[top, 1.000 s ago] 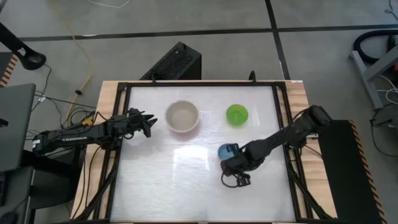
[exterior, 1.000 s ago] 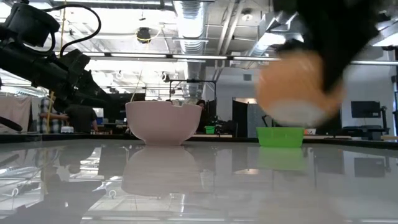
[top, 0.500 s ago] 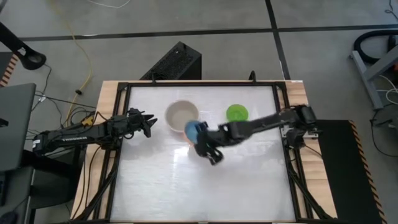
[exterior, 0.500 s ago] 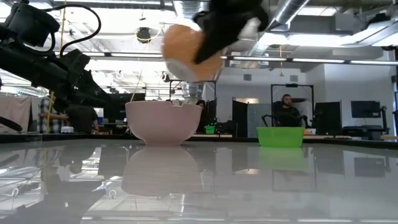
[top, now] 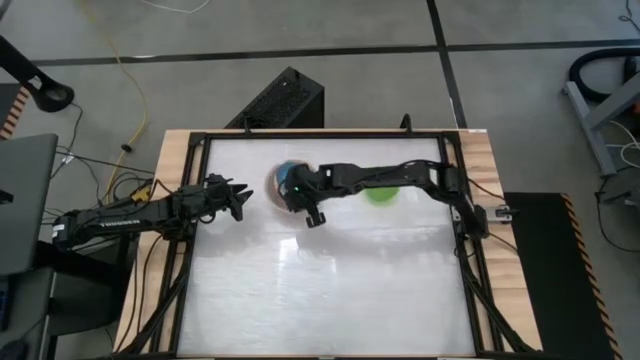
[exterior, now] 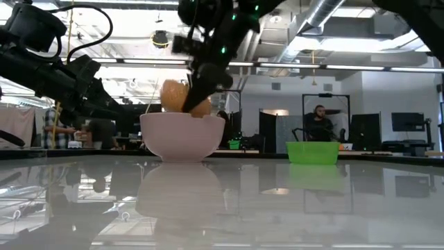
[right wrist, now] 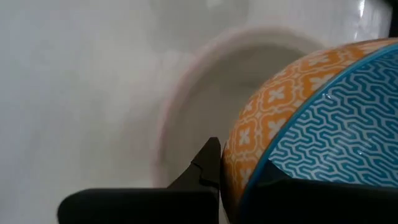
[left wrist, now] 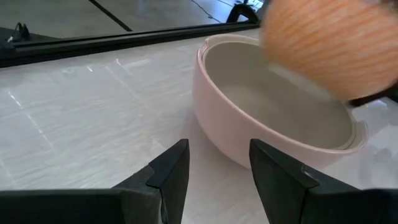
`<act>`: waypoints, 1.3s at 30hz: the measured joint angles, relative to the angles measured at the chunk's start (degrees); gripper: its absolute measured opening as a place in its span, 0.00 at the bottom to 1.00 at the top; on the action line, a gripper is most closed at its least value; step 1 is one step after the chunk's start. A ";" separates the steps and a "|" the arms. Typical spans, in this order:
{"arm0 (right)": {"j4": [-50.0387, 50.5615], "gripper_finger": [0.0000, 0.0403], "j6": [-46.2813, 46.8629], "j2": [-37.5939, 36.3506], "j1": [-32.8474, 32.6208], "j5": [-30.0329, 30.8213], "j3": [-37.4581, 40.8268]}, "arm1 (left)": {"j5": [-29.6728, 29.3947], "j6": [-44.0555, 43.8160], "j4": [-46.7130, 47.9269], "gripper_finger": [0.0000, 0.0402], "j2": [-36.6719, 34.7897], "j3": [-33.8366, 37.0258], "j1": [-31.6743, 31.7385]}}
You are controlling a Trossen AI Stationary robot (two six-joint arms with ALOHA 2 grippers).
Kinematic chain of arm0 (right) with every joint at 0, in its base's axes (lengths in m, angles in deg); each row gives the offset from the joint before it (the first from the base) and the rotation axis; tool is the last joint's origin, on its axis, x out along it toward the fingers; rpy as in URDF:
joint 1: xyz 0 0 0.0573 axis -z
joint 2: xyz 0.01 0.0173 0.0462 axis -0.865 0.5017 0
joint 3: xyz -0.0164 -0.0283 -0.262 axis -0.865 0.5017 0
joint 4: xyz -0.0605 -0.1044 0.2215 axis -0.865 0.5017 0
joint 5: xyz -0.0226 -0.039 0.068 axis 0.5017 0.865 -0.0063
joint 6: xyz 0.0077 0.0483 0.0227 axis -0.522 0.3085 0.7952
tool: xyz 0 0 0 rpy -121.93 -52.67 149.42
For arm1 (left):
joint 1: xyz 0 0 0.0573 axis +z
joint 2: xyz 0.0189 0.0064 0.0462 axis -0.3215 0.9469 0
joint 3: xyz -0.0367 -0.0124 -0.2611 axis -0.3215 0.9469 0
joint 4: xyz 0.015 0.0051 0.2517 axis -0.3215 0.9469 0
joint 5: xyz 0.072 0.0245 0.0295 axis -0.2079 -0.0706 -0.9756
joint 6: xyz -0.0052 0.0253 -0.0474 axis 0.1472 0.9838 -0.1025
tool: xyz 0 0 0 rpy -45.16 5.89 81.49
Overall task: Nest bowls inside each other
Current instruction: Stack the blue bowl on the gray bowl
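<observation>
The blue bowl [top: 289, 178], blue-patterned inside and orange outside [exterior: 180, 97], hangs tilted over the large pale pink bowl [exterior: 182, 137], with my right gripper [right wrist: 239, 171] shut on it. The pink bowl [left wrist: 249, 118] stands on its base at the table's far middle, and its inside looks beige-grey. The green bowl [exterior: 313, 153] stands on its base to the right, partly under my right arm in the high view [top: 384, 192]. My left gripper [left wrist: 217, 165] waits open just left of the pink bowl and touches nothing. My right gripper holds the blue bowl by its rim [right wrist: 244, 163], one finger [right wrist: 208, 165] on the orange outer wall and the other inside. It comes slanting down from the table's right. The bowl is tipped, its lowest part about level with the pink bowl's rim. I cannot tell whether the two bowls touch.
A black frame [top: 200, 230] runs round the white table top. The near half of the table [top: 320, 290] is bare. In the low view a person [exterior: 318, 114] sits in the room behind the table.
My right gripper has swung from the table's right near part toward the far left, carrying the blue bowl clear of the table to a place over the pink bowl. The gripper has rolled and tipped further down, and the bowl has tilted with it.
</observation>
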 joint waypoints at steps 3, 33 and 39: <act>-0.55 0.06 -0.03 1.58 1.37 -1.08 -0.56 | -0.02 0.13 0.00 0.39 -0.02 0.00 0.00; -2.41 0.43 1.99 4.26 2.92 -4.32 -0.60 | -0.03 -0.03 -0.02 0.39 -0.02 0.00 0.00; 3.67 0.52 1.98 3.35 2.96 -2.44 -2.45 | -0.02 -0.03 -0.02 0.39 -0.02 0.00 0.00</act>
